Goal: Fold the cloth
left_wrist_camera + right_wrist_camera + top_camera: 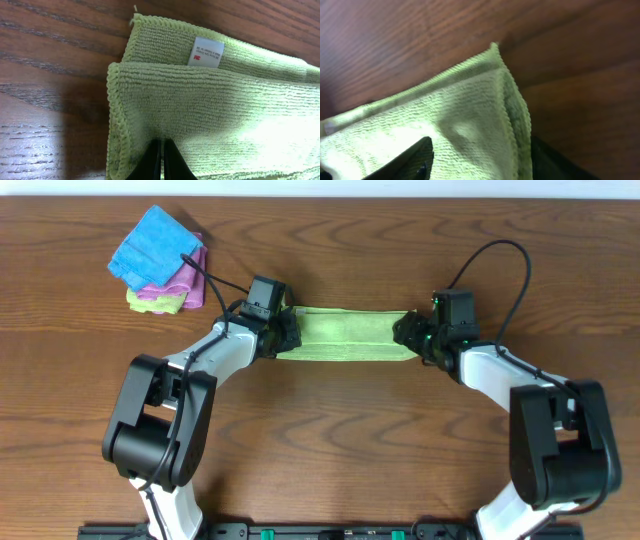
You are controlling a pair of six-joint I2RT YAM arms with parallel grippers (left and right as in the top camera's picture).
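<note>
Cloth: the green cloth (345,335) lies on the wooden table (330,450), folded over into a long, narrow strip that stretches between the two grippers.
Left gripper: the left gripper (283,332) sits at the cloth's left end. From above you can't tell how its fingers are set.
Left wrist view: this is the close look the overhead lacks. The two dark fingertips (152,161) are pressed together on the cloth's near hem, pinching it. The upper layer stops short of the lower one, so a band of the lower layer shows along the far edge.
Label: a small white label (205,52) is sewn on that exposed band. Only the left wrist camera shows it clearly.
Right gripper: the right gripper (410,332) is at the cloth's right end.
Right wrist view: here the fingers (415,160) stand wide apart with the cloth's end between them, so nothing is clamped. The cloth's corner points away from the camera, with its stitched hem doubled along the right side.
Stack: beyond the cloth's left end, well apart from it, is a pile of folded cloths (160,265), blue on top, then pink, then yellow-green. Only the overhead shows it.
Cable: a black cable runs from the left gripper across the edge of that pile.
</note>
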